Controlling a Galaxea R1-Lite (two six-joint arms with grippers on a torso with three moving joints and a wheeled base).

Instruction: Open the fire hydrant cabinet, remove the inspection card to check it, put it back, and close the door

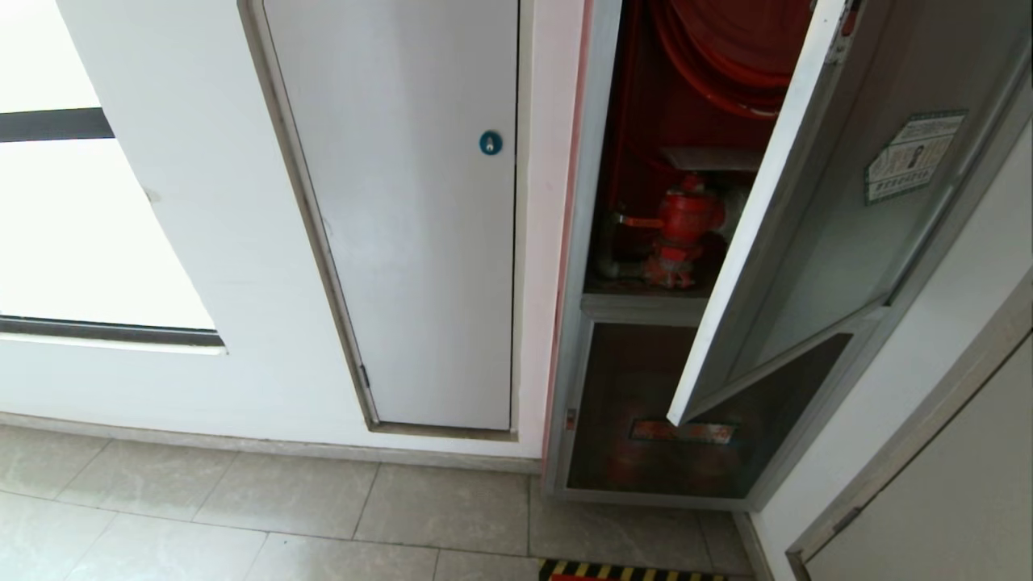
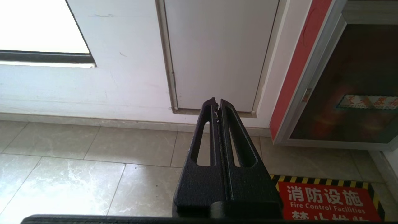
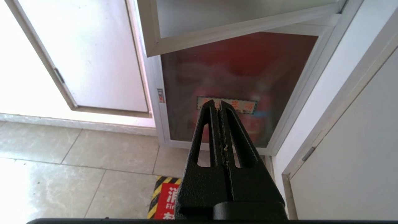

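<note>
The fire hydrant cabinet [image 1: 646,308] stands at the right, its red inside showing a red hose reel [image 1: 726,48] and a red valve [image 1: 682,230]. Its door [image 1: 823,266], glass in a silver frame with a white sticker [image 1: 916,156], hangs swung out toward me; its lower corner [image 3: 242,28] shows in the right wrist view. The inspection card is out of view. Neither arm shows in the head view. My left gripper [image 2: 217,104] is shut and empty, low over the floor before the white panel. My right gripper [image 3: 218,105] is shut and empty, facing the lower glass door [image 3: 236,77].
A white panel with a blue round lock [image 1: 490,143] is set in the wall left of the cabinet. The lower glass door [image 1: 682,432] with a red strip label is shut. A red floor sign [image 2: 326,202] with striped edge lies before the cabinet. A grey door [image 1: 952,500] stands at the right.
</note>
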